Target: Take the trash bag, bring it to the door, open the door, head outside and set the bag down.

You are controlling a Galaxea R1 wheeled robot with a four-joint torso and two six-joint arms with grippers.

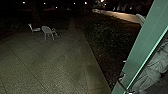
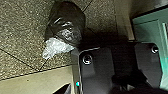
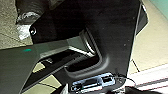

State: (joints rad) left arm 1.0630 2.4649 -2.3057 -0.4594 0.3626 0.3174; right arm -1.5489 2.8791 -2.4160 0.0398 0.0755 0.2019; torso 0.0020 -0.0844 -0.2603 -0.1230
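While I can't tell if left gripper or right gripper is clenched or released, pale strip [image 2: 37, 78] sits nearest, then bag [image 2: 66, 22], dark with whitish end, lying on speckled paving [image 2: 20, 30]. Green frame [image 1: 140, 42] slants at right; farther, pale chairs [image 1: 47, 30] on paving, bushes [image 1: 107, 32] alongside, small lights [image 1: 85, 3] far back.

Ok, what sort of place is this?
Most likely an outdoor paved yard at night: pale chairs stand on the paving, a dark planted bed runs alongside, and a green door or frame rises close by.
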